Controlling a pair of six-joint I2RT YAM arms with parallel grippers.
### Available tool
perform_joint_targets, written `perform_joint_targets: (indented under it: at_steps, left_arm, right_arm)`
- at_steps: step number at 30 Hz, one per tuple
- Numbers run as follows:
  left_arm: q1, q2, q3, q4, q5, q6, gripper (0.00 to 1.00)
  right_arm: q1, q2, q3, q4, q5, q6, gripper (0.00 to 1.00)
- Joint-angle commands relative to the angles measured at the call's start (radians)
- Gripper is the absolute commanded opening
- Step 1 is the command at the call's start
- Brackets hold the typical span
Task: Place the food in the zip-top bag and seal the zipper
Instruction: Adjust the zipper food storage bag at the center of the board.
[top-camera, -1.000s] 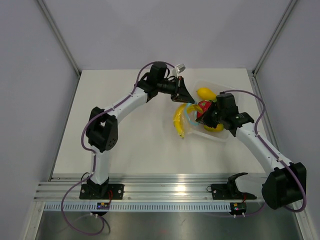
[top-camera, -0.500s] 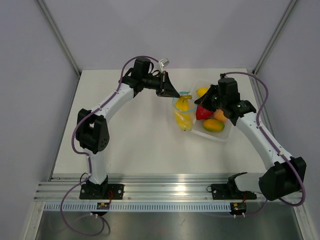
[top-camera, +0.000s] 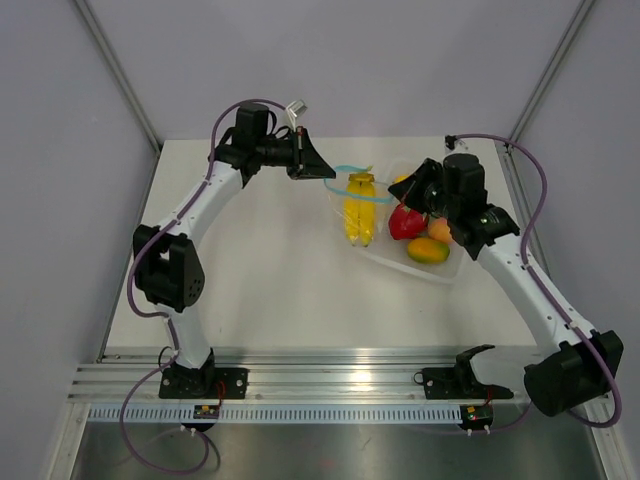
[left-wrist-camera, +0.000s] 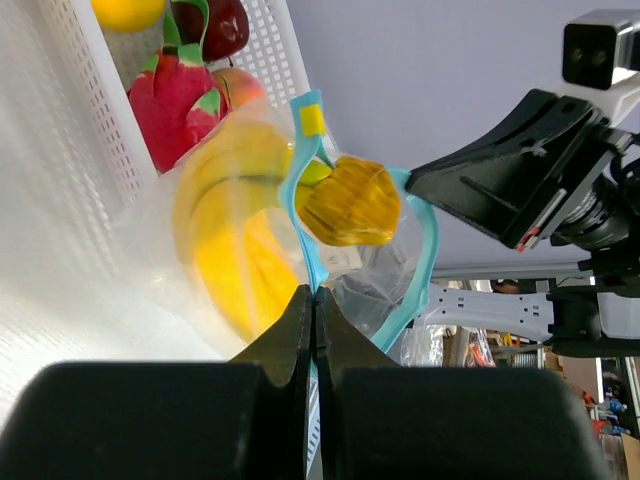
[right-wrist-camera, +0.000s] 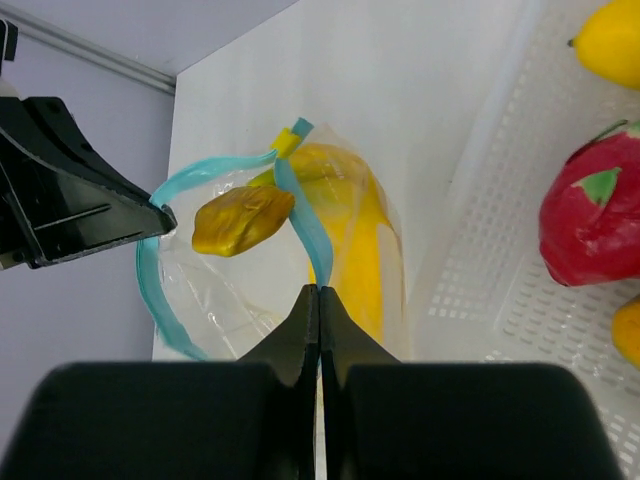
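Pinching one lip of zipper (right-wrist-camera: 305, 225) with left pincer (left-wrist-camera: 313, 296), pressed tight on it. Pinching opposite lip with right pincer (right-wrist-camera: 318, 292), equally tight. Pulling apart to hold zip-top bag (right-wrist-camera: 250, 290) mouth open as loop, over worktop (top-camera: 250, 280) beside tray (right-wrist-camera: 470, 200). Holding banana bunch (left-wrist-camera: 230, 240) mostly inside, stem end across mouth; likely needing shake-down before sealing. Leaving lemon (right-wrist-camera: 610, 40) in tray.

White table (top-camera: 260, 270), perforated tray (right-wrist-camera: 480, 280) on it, zip-top bag (right-wrist-camera: 230, 290) perhaps resting
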Motion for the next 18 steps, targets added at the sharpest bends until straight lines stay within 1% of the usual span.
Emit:
perform_joint_targets:
  at_steps: [1,2,3,5,7,9,11,12,13,14,16,17,18]
  left_arm:
    - [-0.004,-0.001,0.053,0.016,-0.014,-0.012,0.00]
    - [-0.007,0.019,0.068,0.016,-0.010,-0.019,0.00]
    - [-0.007,0.036,0.125,-0.005,-0.010,-0.023,0.00]
    - [-0.007,0.078,0.188,-0.025,-0.014,-0.031,0.00]
    - [-0.010,0.099,0.269,-0.029,-0.026,-0.054,0.00]
    - [-0.012,0.115,0.297,-0.019,-0.033,-0.068,0.00]
    - [-0.012,0.106,0.286,-0.013,-0.040,-0.080,0.00]
    - [-0.010,0.098,0.276,-0.018,-0.042,-0.071,0.00]
    - [-0.009,0.087,0.244,-0.016,-0.046,-0.066,0.00]
    - [0.000,0.055,0.211,0.017,-0.057,-0.065,0.00]
    - [0.019,0.020,0.150,0.088,-0.057,-0.112,0.00]
    - [0.029,0.005,0.095,0.150,-0.052,-0.130,0.00]
    - [0.052,-0.017,0.076,0.172,-0.046,-0.159,0.00]
  right_arm:
    - [0.039,0.094,0.009,0.102,-0.024,-0.030,0.00]
    - [0.051,0.117,0.032,0.108,-0.030,-0.025,0.00]
    - [0.064,0.137,0.060,0.119,-0.036,-0.026,0.00]
    - [0.106,0.197,0.161,0.137,-0.019,-0.061,0.00]
    - [0.119,0.271,0.271,0.113,0.005,-0.080,0.00]
    - [0.124,0.321,0.324,0.111,0.008,-0.085,0.00]
    - [0.124,0.356,0.379,0.105,-0.002,-0.080,0.00]
    - [0.136,0.350,0.381,0.116,0.013,-0.076,0.00]
    - [0.142,0.305,0.335,0.189,0.030,-0.076,0.00]
    - [0.148,0.280,0.307,0.220,0.053,-0.066,0.00]
    - [0.150,0.225,0.246,0.255,0.132,-0.056,0.00]
    - [0.150,0.209,0.224,0.260,0.160,-0.051,0.00]
    - [0.148,0.197,0.204,0.260,0.224,-0.045,0.00]
